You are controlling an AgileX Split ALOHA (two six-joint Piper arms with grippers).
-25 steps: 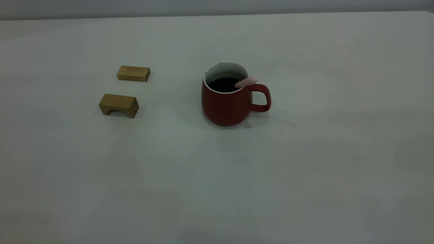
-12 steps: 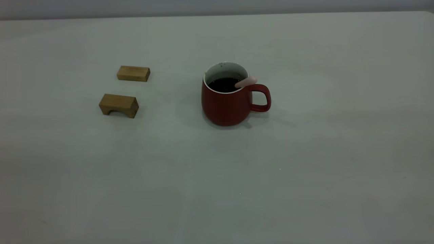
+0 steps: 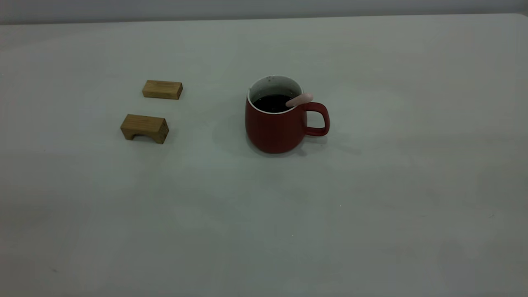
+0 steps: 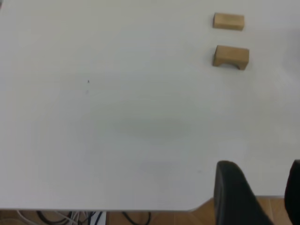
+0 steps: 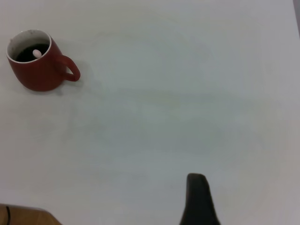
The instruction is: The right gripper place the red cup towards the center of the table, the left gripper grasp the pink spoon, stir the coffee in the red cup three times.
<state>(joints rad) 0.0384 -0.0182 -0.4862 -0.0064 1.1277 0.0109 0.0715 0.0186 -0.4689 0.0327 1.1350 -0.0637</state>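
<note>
A: Left gripper [image 4: 260,197]: I see two dark fingers parted with nothing between them, held back over the table [image 3: 371,206] edge. Right gripper [image 5: 199,199]: one finger shows; I cannot tell its state.

B: Red cup [image 3: 276,123]: upright near the table's centre, handle toward my right arm. Pink spoon [image 3: 300,99] leans on the rim, bowl sunk in the coffee [image 3: 272,103]. Two wooden blocks [image 3: 144,128] lie close together, left.

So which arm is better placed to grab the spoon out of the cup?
Right, probably: its wrist view has the cup and the spoon in clear sight, while the left wrist view shows only the blocks.
</note>
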